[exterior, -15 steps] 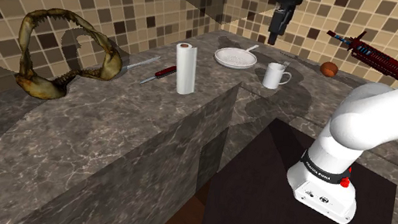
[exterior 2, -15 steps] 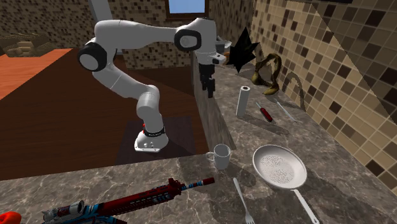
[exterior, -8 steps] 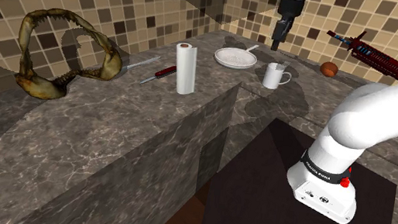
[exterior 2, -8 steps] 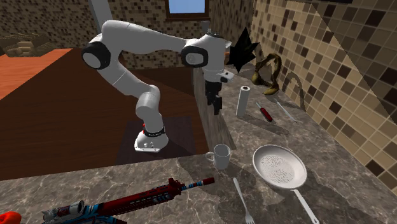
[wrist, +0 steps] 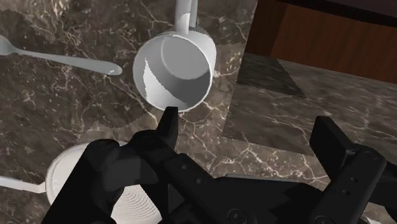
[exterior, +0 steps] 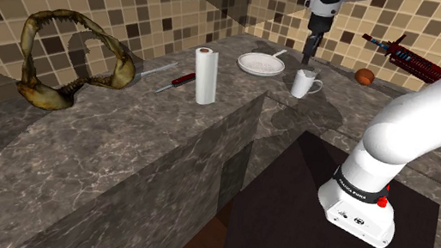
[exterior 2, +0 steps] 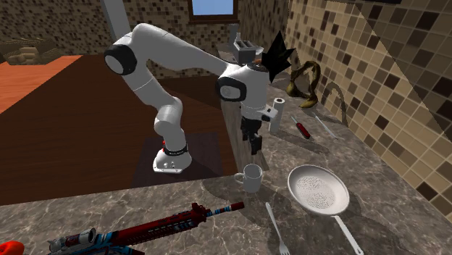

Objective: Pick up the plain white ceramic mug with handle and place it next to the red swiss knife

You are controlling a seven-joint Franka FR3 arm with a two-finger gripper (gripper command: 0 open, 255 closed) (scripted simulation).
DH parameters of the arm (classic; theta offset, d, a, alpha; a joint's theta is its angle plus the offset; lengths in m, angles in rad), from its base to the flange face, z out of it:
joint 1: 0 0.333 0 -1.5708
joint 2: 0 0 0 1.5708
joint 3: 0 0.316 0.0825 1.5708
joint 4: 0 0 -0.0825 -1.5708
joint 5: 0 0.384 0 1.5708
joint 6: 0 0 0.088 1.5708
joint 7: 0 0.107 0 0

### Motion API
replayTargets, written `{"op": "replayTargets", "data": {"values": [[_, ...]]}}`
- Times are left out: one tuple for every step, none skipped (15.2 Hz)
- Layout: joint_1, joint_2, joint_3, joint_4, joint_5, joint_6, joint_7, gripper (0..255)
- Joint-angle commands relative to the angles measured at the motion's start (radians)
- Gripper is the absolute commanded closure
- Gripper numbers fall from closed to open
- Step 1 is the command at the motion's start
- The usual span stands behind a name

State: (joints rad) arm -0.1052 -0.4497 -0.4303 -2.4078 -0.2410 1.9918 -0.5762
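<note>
Having dropped lower than half a second ago, the gripper (exterior: 309,52) now hangs just above the mug (exterior: 306,84), which has not moved and stands upright on the counter (exterior: 122,133); the knife (exterior: 183,78) lies well away from the gripper, past the roll (exterior: 206,76). Its fingers (wrist: 168,124) stand wide apart, clasping nothing, with the mug's open mouth just beyond one fingertip rather than between them. The mug's handle runs off the wrist view's edge, the gripper's body covers part of the pan (wrist: 60,181), and the hand hides part of the roll in the second exterior view.
</note>
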Motion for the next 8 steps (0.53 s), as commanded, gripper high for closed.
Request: {"op": "replayTargets", "data": {"values": [[-0.003,0.067,-0.050,0.021,0.007,0.043,-0.056,0],[-0.002,0.102,-0.072,0.034,0.016,0.063,-0.082,0],[0.000,0.138,-0.094,0.048,0.027,0.082,-0.109,0],[0.001,0.176,-0.116,0.063,0.041,0.100,-0.137,0],[0.003,0.215,-0.137,0.080,0.058,0.118,-0.167,0],[0.004,0.256,-0.157,0.097,0.078,0.135,-0.199,0],[0.005,0.298,-0.177,0.116,0.101,0.151,-0.232,0],[0.005,0.341,-0.195,0.136,0.127,0.165,-0.266,0]]}}
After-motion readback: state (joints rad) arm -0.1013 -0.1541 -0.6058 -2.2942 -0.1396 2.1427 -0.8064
